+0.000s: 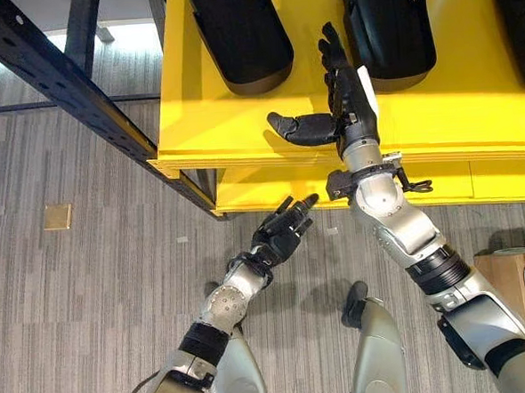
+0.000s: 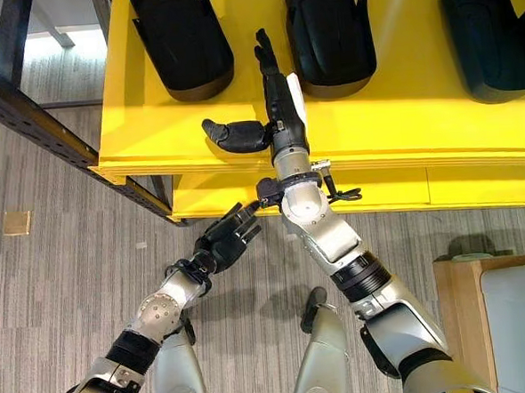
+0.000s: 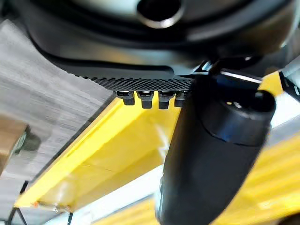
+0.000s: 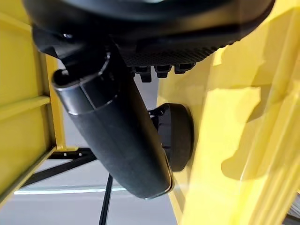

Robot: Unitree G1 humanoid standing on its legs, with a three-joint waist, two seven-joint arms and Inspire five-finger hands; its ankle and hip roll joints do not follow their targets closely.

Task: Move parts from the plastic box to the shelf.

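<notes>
3 black parts lie in a row on the yellow shelf, with the right hand above the shelf between 2 of them.

The left part and the middle part are apart, and the third part sits well off to the right. The right hand is over the shelf's front area with fingers straight, thumb spread out sideways, holding nothing. The left hand hangs lower, over the grey floor just in front of the shelf's lower tier, fingers loosely relaxed and empty. A dark metal rack beam runs diagonally beside the shelf.
</notes>
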